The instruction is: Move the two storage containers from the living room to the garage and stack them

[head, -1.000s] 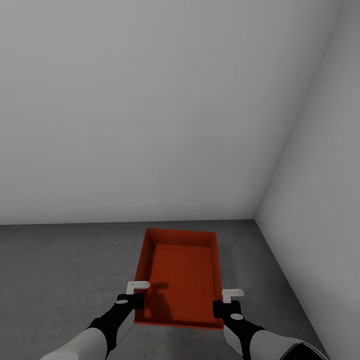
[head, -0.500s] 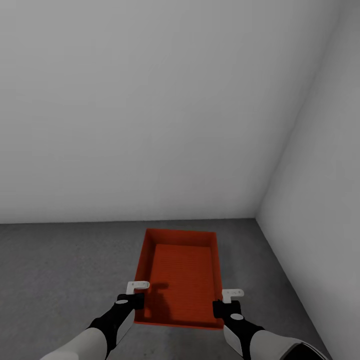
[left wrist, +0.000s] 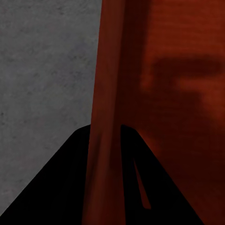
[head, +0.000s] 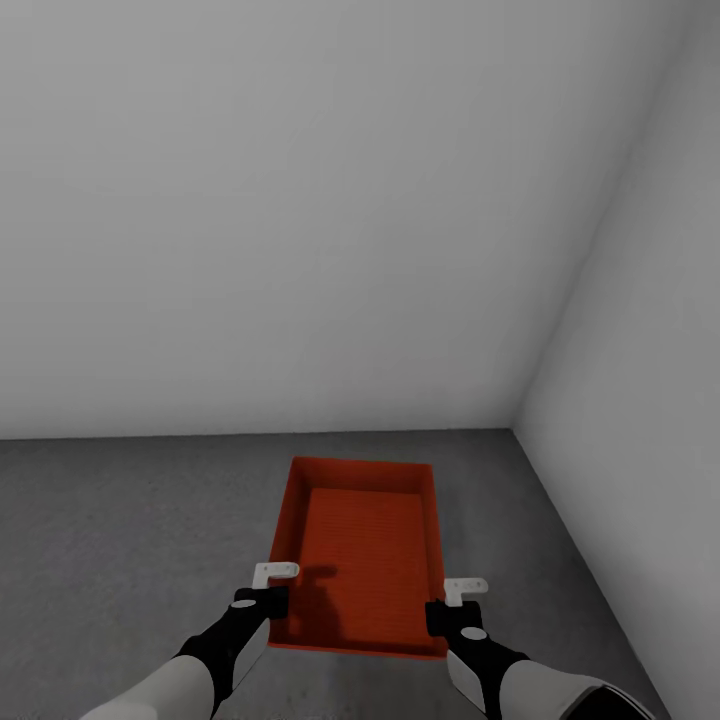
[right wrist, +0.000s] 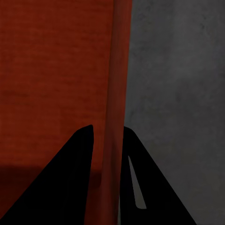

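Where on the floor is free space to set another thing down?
Widest bare floor lies left of the bin, up to the back wall. Tight: the strip between the bin and the right wall.

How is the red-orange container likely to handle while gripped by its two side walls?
The container, empty and thin-walled, is probably light. Held at opposite walls by the left gripper and right gripper, it should stay level. The walls may flex slightly under the jaws.

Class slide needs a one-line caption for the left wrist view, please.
Left pincer straddling the side wall of the orange bin above the grey concrete floor.
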Robot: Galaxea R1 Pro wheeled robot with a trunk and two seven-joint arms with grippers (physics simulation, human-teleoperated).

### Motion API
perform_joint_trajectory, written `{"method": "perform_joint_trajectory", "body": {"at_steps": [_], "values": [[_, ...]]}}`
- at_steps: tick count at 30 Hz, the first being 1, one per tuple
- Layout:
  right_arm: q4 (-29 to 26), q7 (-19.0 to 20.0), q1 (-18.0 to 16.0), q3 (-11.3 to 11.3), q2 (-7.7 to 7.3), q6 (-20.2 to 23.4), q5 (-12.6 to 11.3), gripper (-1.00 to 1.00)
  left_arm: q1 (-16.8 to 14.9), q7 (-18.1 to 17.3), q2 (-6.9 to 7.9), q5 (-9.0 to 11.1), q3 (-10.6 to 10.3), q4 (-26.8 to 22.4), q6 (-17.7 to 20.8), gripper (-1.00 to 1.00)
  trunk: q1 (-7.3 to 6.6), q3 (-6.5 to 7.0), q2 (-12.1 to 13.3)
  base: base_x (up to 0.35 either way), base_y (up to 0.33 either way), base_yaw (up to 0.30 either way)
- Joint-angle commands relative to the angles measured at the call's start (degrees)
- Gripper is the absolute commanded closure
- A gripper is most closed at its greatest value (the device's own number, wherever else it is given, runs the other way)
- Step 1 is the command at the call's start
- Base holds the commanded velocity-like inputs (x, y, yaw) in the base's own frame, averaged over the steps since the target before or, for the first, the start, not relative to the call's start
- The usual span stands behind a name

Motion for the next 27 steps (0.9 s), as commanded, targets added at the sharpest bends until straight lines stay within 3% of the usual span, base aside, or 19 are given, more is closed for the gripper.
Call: {"method": "perform_joint_trajectory", "body": {"at_steps": [1,27], "values": [[-0.09,-2.09,-0.07,0.61,-2.69,-0.39,-0.5,1.0,0.0,0.39,0.03,0.71,-0.49,0.07,0.39,1.0,0.22,-0.32,-0.45,0.0,0.0,0.0],[-0.09,-2.09,-0.05,0.61,-2.69,-0.39,-0.52,1.0,0.0,0.4,0.03,0.71,-0.49,0.08,0.39,1.0,5.93,-7.35,-10.87,0.0,0.0,0.0]]}}
